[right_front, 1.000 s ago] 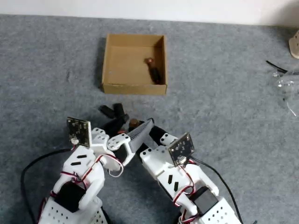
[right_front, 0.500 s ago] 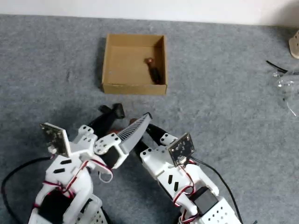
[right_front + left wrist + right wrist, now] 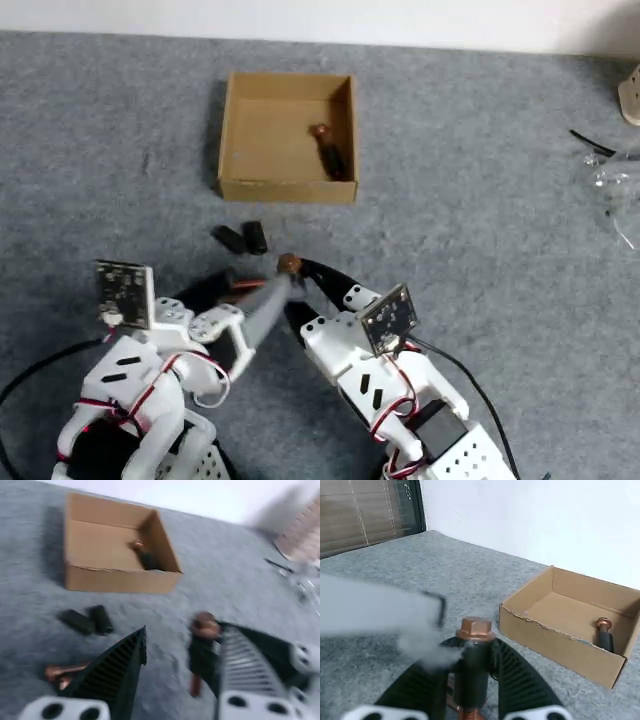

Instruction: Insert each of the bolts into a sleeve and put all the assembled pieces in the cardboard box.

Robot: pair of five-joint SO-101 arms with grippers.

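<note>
I'm looking down on a desk (image 3: 480, 200) covered in grey, carpet-like felt that runs back to a plain white wall (image 3: 300, 15) along its far edge. In the right wrist view, brown slatted blinds (image 3: 365, 510) hang beside that wall. Near the desk's right edge lie a clear plastic item (image 3: 608, 178) with thin black wires, and a pale beige object (image 3: 632, 95) that is cut off by the frame.

The open square cardboard box (image 3: 288, 137) stands toward the far edge, left of the middle. Inside it, against its right wall, lies one assembled piece (image 3: 330, 150), a copper bolt in a black sleeve. Between the box and the arms, a pair of short black cylindrical sleeves (image 3: 255, 236) lie just beside each other on the felt. A loose copper-coloured bolt (image 3: 62, 671) lies on the felt close to the black ribbed jaw of the left arm (image 3: 150, 370).

The jaws of the right arm (image 3: 390, 370) are clamped on a second black sleeve with a copper hex-headed bolt (image 3: 476, 630) through it. It is held upright, head on top and shank tip poking out below. The left jaws are spread wide, and the held piece appears between them in the left wrist view. I cannot tell whether the pale jaw touches it.
</note>
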